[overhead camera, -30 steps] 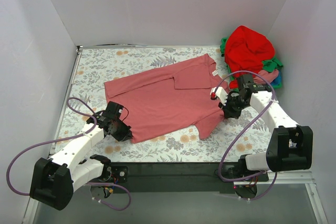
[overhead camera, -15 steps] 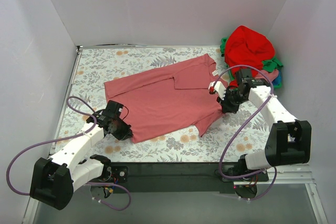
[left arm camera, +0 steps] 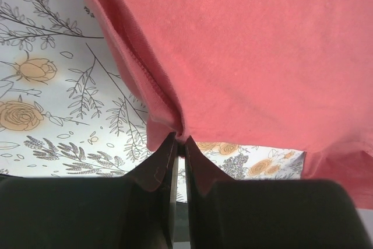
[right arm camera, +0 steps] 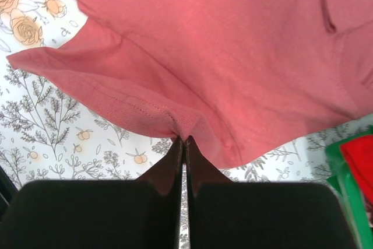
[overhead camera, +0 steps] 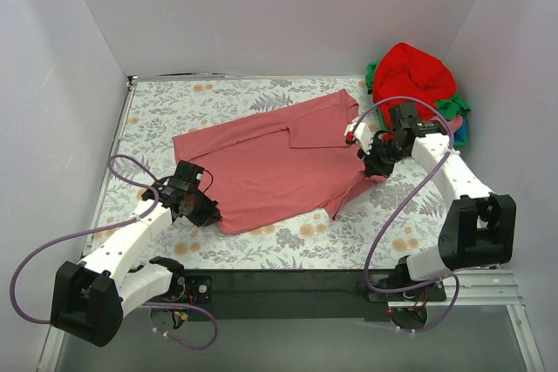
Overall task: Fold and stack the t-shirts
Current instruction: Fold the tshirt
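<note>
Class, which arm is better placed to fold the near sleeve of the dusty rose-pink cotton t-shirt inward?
Right, probably: the right gripper is shut on the dusty rose-pink cotton t-shirt at that sleeve; the left gripper pinches its hem corner.

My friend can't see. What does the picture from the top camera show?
A rose-pink t-shirt lies spread on a flowery table, pinched by two robot grippers: the left gripper at its near left corner, the right gripper at its right edge. A heap of red and green shirts sits at the table's far right corner.
</note>
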